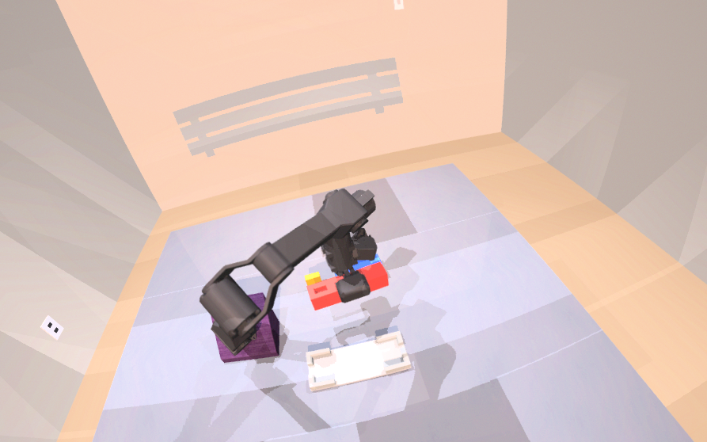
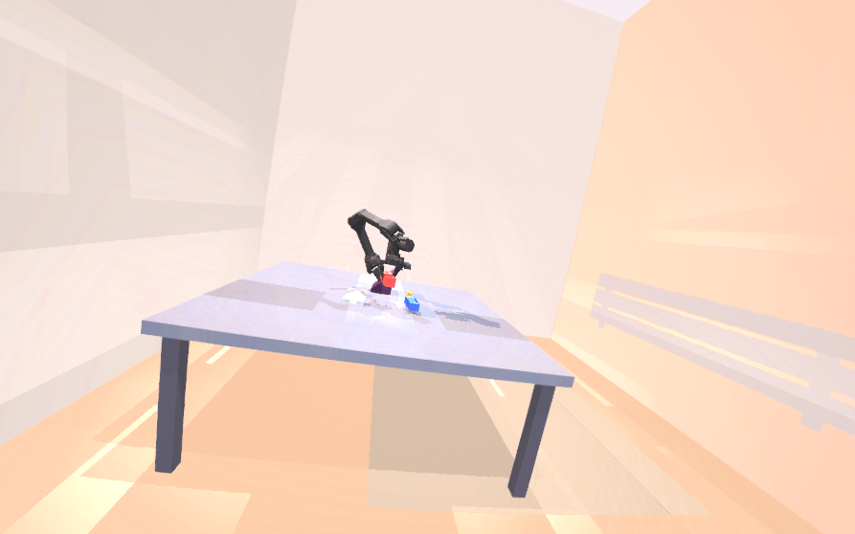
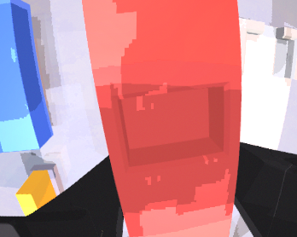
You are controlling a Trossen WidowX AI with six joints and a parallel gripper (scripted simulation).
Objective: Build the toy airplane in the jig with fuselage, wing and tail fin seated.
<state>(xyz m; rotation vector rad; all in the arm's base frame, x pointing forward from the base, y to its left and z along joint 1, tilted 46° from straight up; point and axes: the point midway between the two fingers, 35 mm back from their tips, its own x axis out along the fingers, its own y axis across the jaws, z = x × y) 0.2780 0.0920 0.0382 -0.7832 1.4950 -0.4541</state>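
Note:
The red fuselage (image 1: 376, 276) (image 2: 388, 280) (image 3: 174, 47) is off the table, roughly level. My gripper (image 1: 348, 280) (image 2: 388, 273) (image 3: 165, 152) is shut on its middle, one finger on each long side. Its wing socket faces up between the fingers in the wrist view; the tail socket shows in the top view. The white jig (image 1: 356, 363) (image 2: 354, 297) (image 3: 264, 94) is empty, to one side of the held fuselage. The blue wing (image 1: 367, 262) (image 2: 412, 304) (image 3: 8, 85) and the yellow tail fin (image 1: 312, 278) (image 2: 409, 294) (image 3: 35, 191) are on the other side, apart from the fuselage.
The arm's base stands at a purple block (image 1: 268, 329) (image 2: 381, 288), left of the jig in the top view. The grey-blue table (image 1: 509, 307) (image 2: 270, 332) carries everything. The arm partly covers the wing in the top view.

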